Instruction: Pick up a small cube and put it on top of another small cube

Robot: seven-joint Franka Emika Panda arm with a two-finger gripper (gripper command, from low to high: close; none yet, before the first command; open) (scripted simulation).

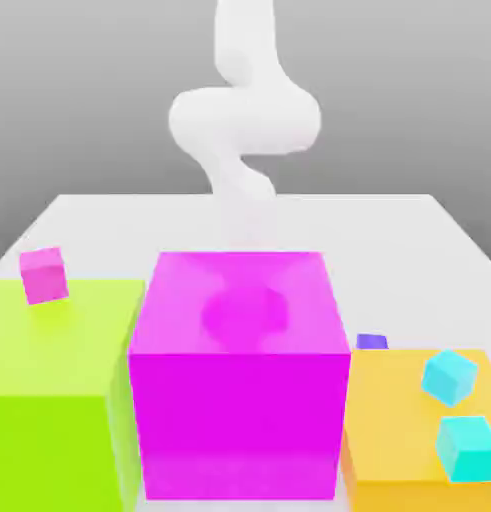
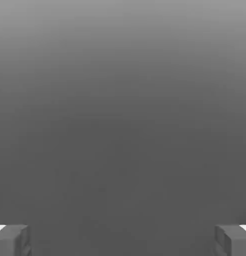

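Well, from the exterior view my white arm (image 1: 244,115) rises behind the big magenta block (image 1: 239,375), which stands at the front of the pale table (image 1: 409,225), and runs up out of the top of the picture. The small cube (image 1: 371,342), deep blue-violet, peeks out just behind the orange block (image 1: 389,440), at the magenta block's far corner on the exterior view's right; it sits on the table, well apart from my arm and nearer the camera than I am. Two cyan cubes (image 1: 449,376) (image 1: 468,447) rest on top of the orange block, one behind the other and not touching. A pink cube (image 1: 43,274) sits tilted on the far edge of the lime-green block (image 1: 59,400), on the exterior view's left of the magenta one. From the hand view, my gripper (image 2: 123,240) stands spread as wide as it goes, one grey fingertip (image 2: 12,240) at each lower corner of the picture, and nothing lies between them. Beyond my fingertips is plain grey surface, with no cube or block near my jaws.
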